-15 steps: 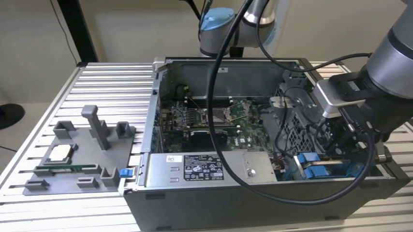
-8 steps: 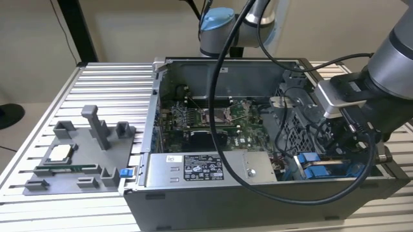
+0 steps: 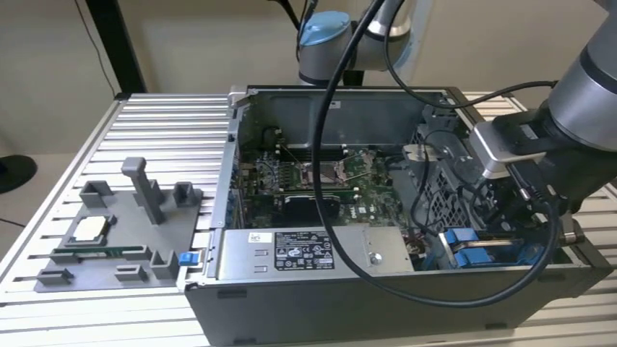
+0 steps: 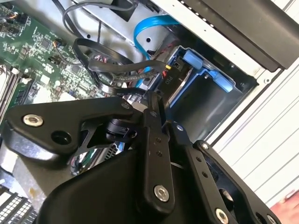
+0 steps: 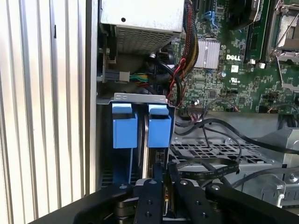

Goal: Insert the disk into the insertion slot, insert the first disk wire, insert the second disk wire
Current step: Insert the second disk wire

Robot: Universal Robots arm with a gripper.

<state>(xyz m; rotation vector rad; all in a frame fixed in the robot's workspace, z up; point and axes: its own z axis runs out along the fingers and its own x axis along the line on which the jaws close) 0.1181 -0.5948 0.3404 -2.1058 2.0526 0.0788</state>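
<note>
in the exterior view the black two-fingered gripper (image 3: 525, 217) hangs low inside the open grey computer case (image 3: 386, 303), at its corner nearest the exterior view's right, above the grey metal insertion slot with bright blue rails and tabs (image 3: 461, 246). in the second wrist view the fingers (image 4: 154, 140) are nearly together on a black wire connector (image 4: 164, 122) by the slot. in the first wrist view the disk in its blue frame (image 5: 147, 140) sits edge-on inside the slot, so by my judgement a wire step is in hand, calling for a straight, aligned push.
</note>
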